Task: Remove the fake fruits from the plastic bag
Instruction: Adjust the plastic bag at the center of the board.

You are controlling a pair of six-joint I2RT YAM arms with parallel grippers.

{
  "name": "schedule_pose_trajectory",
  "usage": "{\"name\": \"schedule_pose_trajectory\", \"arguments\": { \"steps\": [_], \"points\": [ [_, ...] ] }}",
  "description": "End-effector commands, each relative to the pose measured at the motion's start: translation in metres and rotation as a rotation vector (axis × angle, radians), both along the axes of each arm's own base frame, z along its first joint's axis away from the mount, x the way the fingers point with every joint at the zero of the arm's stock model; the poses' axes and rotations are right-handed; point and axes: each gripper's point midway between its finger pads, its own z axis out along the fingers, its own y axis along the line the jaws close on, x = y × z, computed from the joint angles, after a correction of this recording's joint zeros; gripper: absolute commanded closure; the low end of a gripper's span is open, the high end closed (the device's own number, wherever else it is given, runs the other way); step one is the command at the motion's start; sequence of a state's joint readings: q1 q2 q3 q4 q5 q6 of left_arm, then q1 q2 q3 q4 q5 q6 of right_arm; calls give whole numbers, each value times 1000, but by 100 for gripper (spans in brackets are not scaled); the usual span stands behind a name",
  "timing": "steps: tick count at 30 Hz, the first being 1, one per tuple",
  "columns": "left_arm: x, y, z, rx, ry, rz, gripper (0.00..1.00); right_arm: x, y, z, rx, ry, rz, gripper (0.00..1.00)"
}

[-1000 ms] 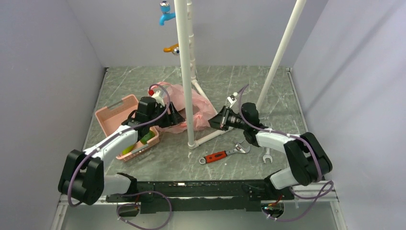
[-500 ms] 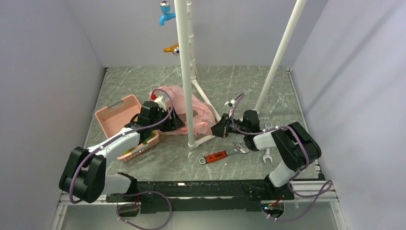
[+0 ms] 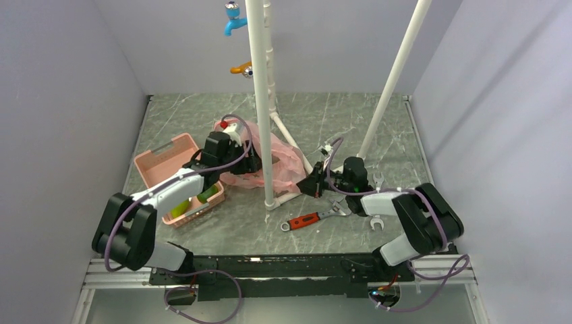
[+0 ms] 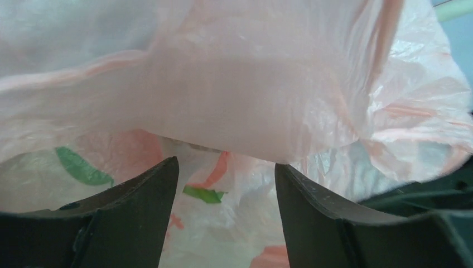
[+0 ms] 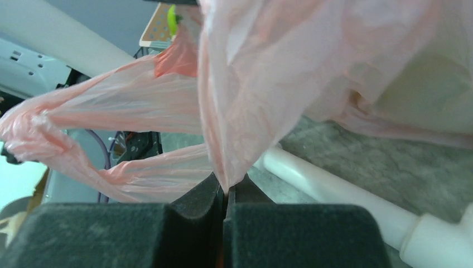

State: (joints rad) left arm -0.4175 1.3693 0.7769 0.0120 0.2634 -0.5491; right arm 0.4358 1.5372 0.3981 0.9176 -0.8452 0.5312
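Two-handed job: right fingers [image 5: 167, 229] pinch the bag [image 5: 290, 67] at its 4 o'clock edge; I'd push the spread left fingers [image 4: 128, 218] deeper.

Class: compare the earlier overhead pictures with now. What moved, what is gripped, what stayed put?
The right gripper, shut on a fold of the plastic bag, has drawn back towards the near edge, stretching it that way. The left gripper, jaws open, has edged a little farther in. The pink basket, red-handled wrench and white pipe frame have not moved.
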Motion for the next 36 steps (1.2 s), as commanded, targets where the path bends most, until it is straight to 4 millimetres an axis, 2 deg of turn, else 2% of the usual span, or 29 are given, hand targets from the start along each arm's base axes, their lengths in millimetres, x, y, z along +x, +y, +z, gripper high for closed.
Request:
{"name": "schedule_pose_trajectory", "arguments": {
  "steps": [1, 4, 6, 8, 10, 13, 16, 20, 23, 28, 36],
  "points": [
    [16, -23, 9, -4, -80, -53, 34, 3, 12, 45, -2, -174, 31, 100],
    [29, -20, 3, 29, -99, -3, 39, -3, 15, 56, 6, -197, 36, 100],
    [43, -9, 3, 71, -134, 69, 42, -6, 16, 58, 5, -199, 35, 100],
    [60, 9, 7, 124, -201, 179, 39, -11, 17, 56, 5, -194, 46, 100],
    [78, 23, 19, 143, -257, 253, 35, -16, 18, 52, 4, -183, 58, 100],
    [101, 47, 29, 138, -251, 337, 35, -26, 22, 43, -1, -169, 83, 100],
    [112, 58, 37, 88, -248, 346, 36, -34, 24, 29, -21, -149, 97, 100],
    [109, 46, 33, 63, -244, 272, 27, -42, 28, 18, -28, -125, 122, 100],
    [109, 49, 23, 80, -241, 287, 22, -42, 29, 14, -31, -119, 123, 100],
    [97, 43, 20, 86, -247, 238, 28, -40, 29, 12, -54, -130, 115, 100],
    [43, 30, 16, -60, -221, 154, 38, -38, 30, -2, -156, -175, 106, 100]
  ]
}}
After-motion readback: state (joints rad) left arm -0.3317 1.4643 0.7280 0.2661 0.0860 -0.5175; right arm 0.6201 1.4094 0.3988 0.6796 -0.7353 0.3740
